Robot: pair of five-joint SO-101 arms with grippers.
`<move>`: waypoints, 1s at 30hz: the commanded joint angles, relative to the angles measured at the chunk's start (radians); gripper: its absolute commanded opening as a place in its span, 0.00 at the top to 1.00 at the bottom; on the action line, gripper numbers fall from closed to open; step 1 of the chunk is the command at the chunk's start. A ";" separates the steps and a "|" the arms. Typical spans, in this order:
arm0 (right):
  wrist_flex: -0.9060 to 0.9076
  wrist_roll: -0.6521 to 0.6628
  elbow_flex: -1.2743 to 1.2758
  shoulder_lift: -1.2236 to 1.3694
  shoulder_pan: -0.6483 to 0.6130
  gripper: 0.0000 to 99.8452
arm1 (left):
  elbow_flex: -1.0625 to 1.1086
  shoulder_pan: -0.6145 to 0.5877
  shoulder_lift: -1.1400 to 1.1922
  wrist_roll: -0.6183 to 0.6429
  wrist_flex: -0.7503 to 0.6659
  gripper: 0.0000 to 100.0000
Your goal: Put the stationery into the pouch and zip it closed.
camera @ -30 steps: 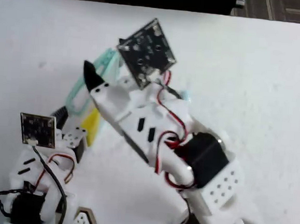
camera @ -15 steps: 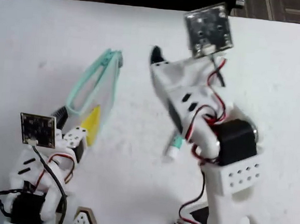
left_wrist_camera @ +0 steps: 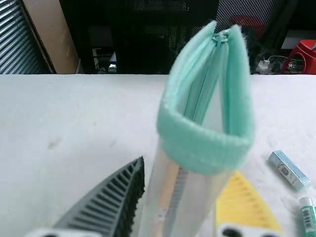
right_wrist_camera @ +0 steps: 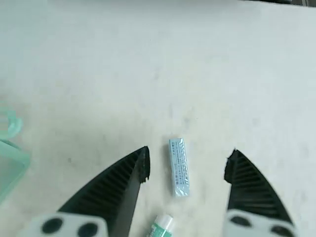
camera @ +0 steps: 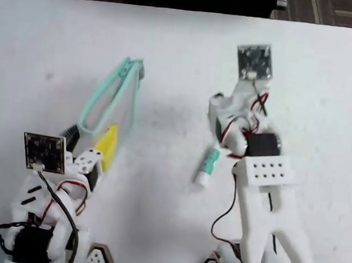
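My left gripper pinches the soft, clear pouch, whose mint fabric mouth gapes. My right gripper hangs spread above a small blue box, with a green-and-white tube just beside it. The matte white table runs wide to its far edge.

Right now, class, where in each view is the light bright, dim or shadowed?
High view: the white table is evenly bright, with a faint soft shadow beside the right arm. Left wrist view: the pouch is lit against a dark room behind. Right wrist view: flat light, and the small blue box casts almost no shadow under the open right tool.
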 commanded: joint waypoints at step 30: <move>-0.199 0.015 0.169 0.030 0.015 0.77 | 0.006 0.007 -0.001 0.008 -0.040 0.77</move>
